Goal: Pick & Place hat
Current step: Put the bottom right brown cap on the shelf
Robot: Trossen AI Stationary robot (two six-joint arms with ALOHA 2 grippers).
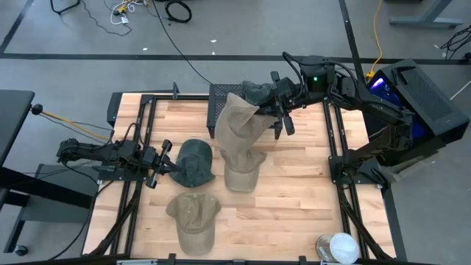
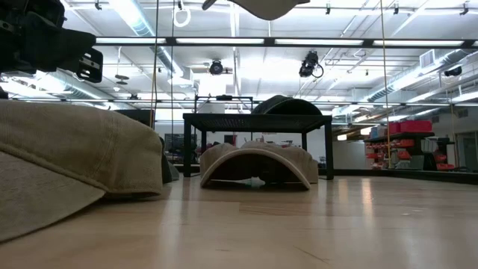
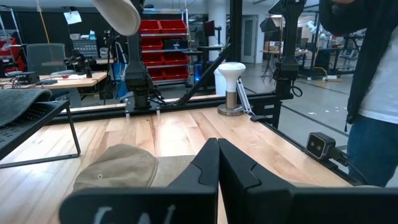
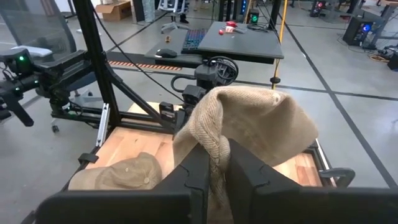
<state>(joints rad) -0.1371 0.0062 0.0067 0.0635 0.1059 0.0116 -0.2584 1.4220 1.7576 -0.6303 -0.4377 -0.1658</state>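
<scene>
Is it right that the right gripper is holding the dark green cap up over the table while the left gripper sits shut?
Not quite: the right gripper holds a tan cap, as the right wrist view shows. The dark green cap lies on the table by the shut left gripper.

A: How many hats are there in all?

B: Five. Three tan hats: one tan hat hanging in the air, one tan hat mid-counter, one tan hat at the near edge. Two dark green ones: one dark green hat on the counter, one dark green hat on the rack.

A: Anything else?

B: One black wire rack, one white-topped stand, two arms.
</scene>
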